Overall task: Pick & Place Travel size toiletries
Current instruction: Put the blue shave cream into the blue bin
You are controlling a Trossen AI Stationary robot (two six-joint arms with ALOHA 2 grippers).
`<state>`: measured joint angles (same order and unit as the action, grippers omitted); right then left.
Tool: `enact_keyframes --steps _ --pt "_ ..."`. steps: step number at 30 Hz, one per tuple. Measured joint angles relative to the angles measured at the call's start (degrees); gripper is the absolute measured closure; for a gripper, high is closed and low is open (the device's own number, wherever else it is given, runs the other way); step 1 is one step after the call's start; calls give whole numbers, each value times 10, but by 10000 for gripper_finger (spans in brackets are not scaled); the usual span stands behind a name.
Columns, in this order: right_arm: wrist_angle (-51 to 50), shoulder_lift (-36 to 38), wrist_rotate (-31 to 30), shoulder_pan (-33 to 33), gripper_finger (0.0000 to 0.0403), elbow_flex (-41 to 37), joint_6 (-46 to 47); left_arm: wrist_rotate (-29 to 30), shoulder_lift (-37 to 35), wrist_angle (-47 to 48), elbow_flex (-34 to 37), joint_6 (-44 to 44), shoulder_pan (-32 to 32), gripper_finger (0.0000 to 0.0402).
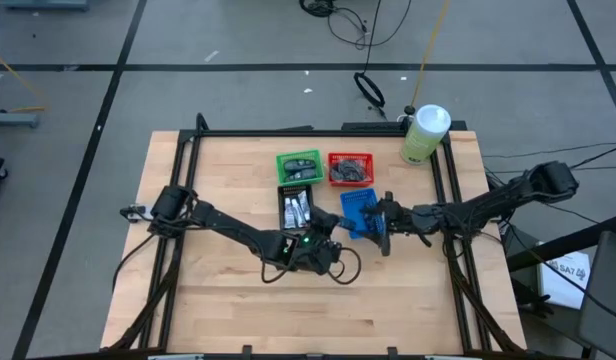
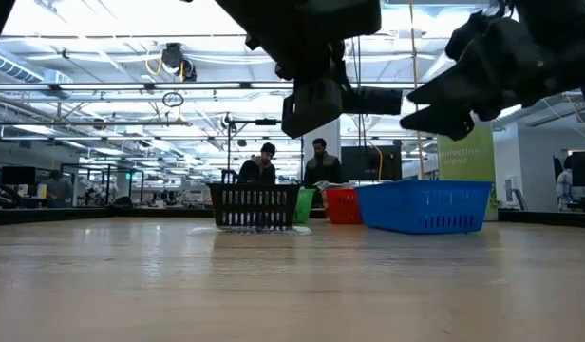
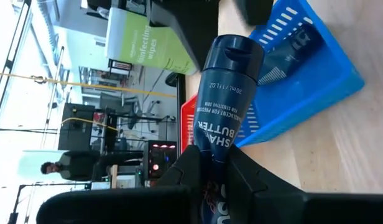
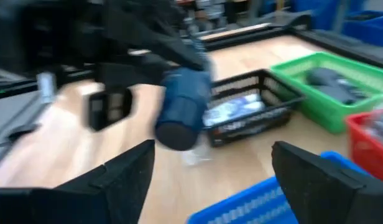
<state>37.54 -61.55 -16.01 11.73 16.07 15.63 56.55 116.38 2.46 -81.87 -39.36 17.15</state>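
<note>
Navy tube [image 3: 226, 106] clamped in left gripper [image 3: 211, 167] — right gripper [image 4: 211, 171] (fingers apart) over blue bin [image 1: 356, 210].

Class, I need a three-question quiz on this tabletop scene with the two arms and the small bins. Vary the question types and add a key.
1. True or false: the left claw is shut on the navy tube.
2. Which bin holds the silver-white mini tubes? A) green bin B) black bin C) red bin
3. Fill in: the right claw stands ____, holding nothing, above the blue bin.

Key
1. True; its fingers pinch the tube's lower end, held off the table.
2. B, the black bin; the green bin and red bin hold dark items.
3. open
</note>
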Motion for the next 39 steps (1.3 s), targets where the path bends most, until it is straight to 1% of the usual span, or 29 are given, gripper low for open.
enact_keyframes --steps 2,5,10,12,15,17,19,22,28,32,39 --pt "23 -21 -24 0 83 0 -3 0 0 0 0 1 -2 372" --pt "73 -52 -35 -3 77 -1 -4 3 0 2 0 4 -5 375" --pt "129 -90 -5 -9 80 -1 3 2 -2 9 0 15 -8 375" --pt "153 -100 -3 -9 81 1 5 -12 -1 1 -1 16 -9 375" --pt "179 -113 0 -9 81 1 14 -18 -1 1 -1 17 -9 378" --pt "197 -119 15 -9 82 2 15 -16 -1 4 -1 19 -10 380" --pt "198 -124 27 -9 82 8 6 -17 -1 4 -1 23 -10 380" --pt "191 -137 25 -9 83 14 -11 -26 -1 2 -1 20 -11 376" --pt "192 -166 25 -9 84 35 -27 -26 -1 3 -1 23 -11 379" --pt "192 -178 26 -9 104 39 -28 -26 -1 3 -1 24 -11 377" --pt "192 -179 25 -9 179 39 -28 -26 -1 3 -1 35 -10 372"
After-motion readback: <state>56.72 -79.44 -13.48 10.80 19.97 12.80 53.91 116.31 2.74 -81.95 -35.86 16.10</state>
